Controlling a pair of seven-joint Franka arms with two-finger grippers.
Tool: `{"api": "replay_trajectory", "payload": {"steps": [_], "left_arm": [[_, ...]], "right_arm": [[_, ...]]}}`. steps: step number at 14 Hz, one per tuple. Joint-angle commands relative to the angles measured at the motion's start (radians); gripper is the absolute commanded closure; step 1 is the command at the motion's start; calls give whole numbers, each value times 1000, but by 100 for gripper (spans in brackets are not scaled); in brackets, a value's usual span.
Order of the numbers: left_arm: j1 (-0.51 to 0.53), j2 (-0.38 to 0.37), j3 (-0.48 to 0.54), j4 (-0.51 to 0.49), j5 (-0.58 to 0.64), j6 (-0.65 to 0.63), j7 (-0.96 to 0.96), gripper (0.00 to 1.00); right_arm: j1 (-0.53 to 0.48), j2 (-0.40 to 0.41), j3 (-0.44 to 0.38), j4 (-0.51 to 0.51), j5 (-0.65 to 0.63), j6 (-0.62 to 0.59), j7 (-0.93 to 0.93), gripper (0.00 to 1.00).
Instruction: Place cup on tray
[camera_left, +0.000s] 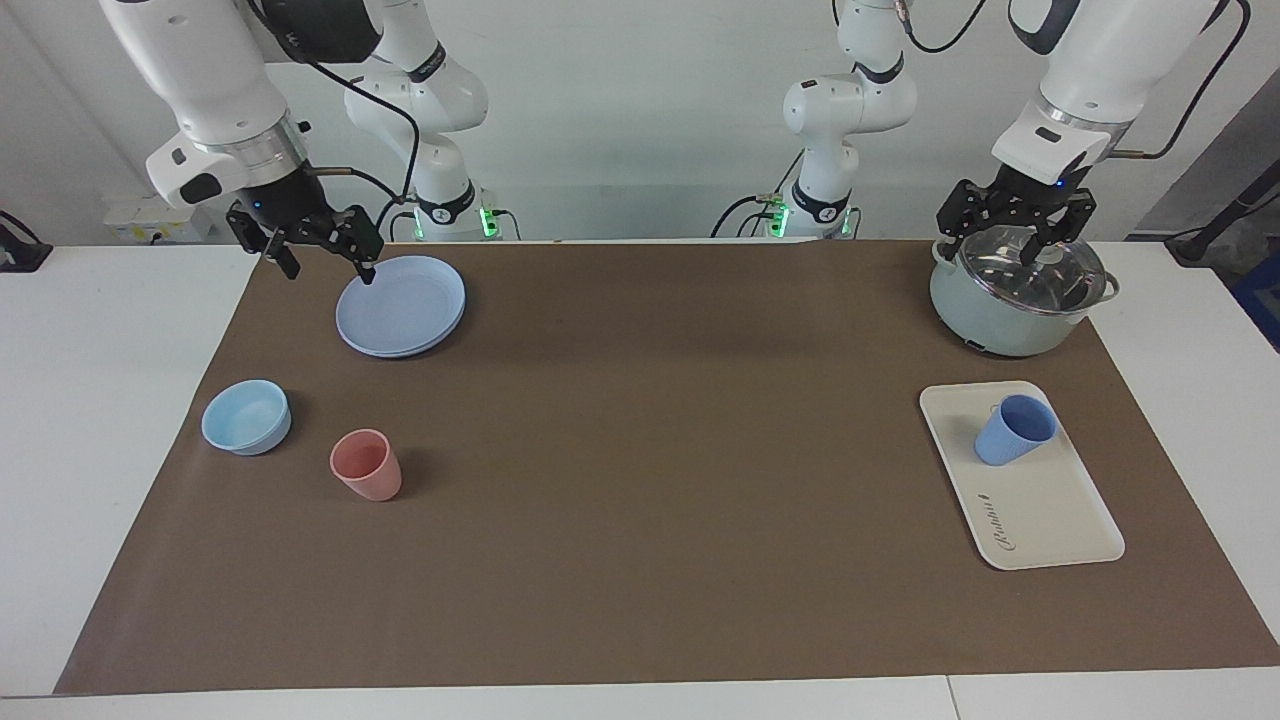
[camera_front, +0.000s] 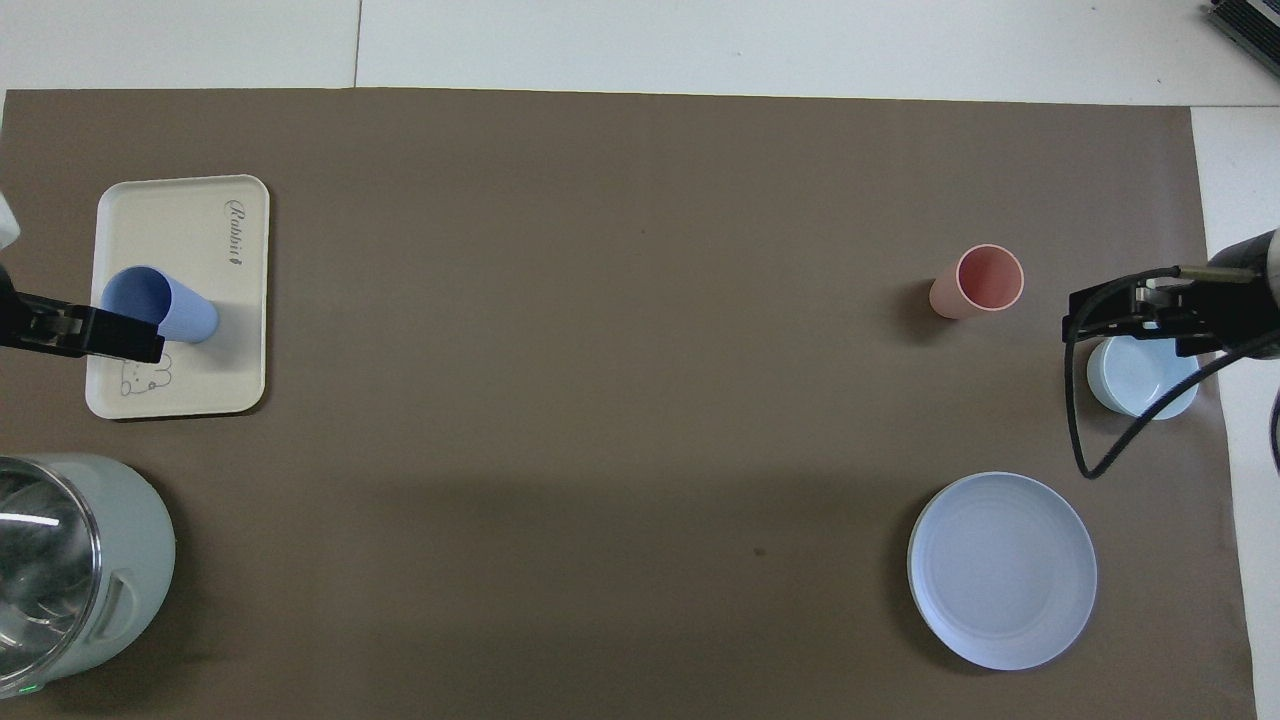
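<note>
The periwinkle-blue cup (camera_left: 1014, 430) (camera_front: 160, 305) stands upright on the cream tray (camera_left: 1050, 510) (camera_front: 190, 225), on the half nearer to the robots. Nothing touches it. My left gripper (camera_left: 1000, 235) (camera_front: 90, 335) hangs open and empty high above the table by the tray, apart from the cup. In the overhead view it overlaps the tray's edge and the cup's rim. My right gripper (camera_left: 325, 270) (camera_front: 1140, 312) hangs open and empty in the air by the round blue plate's edge, at the right arm's end of the table.
A pale green pot with a glass lid (camera_left: 1015, 290) (camera_front: 60, 570) sits between the tray and the robots. At the right arm's end are a round blue plate (camera_left: 402, 305) (camera_front: 1002, 570), a light-blue bowl (camera_left: 246, 417) (camera_front: 1140, 385) and a pink cup (camera_left: 366, 465) (camera_front: 978, 282). A brown mat (camera_left: 640, 480) covers the table.
</note>
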Motion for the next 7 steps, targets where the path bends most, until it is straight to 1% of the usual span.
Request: {"api": "replay_trajectory", "payload": {"steps": [1, 7], "left_arm": [[1, -26, -1, -36, 22, 24, 4, 0], [1, -27, -2, -36, 22, 24, 7, 0]], "right_arm": [[-6, -27, 6, -30, -5, 6, -29, 0], [-1, -32, 7, -30, -5, 3, -59, 0]]}}
